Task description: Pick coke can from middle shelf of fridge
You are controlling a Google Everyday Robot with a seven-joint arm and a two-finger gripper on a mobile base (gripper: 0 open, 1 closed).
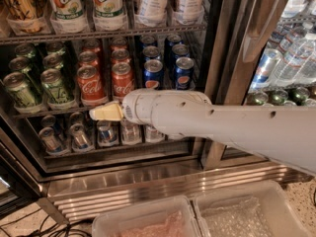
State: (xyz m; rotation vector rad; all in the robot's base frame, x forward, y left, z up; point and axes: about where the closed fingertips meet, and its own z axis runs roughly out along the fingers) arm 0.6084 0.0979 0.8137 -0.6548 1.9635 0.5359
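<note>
The fridge stands open in front of me. Its middle shelf holds rows of green cans at left, red coke cans in the middle and blue Pepsi cans at right. Two coke cans are at the front: one on the left and one on the right. My gripper, cream-coloured at the end of the white arm, is at the shelf's front edge. It sits just below the left front coke can and holds nothing that I can see.
Tall 7UP cans and bottles fill the shelf above. Small cans fill the shelf below. The steel door post stands behind the arm, with water bottles behind it. Two plastic bins lie at the bottom.
</note>
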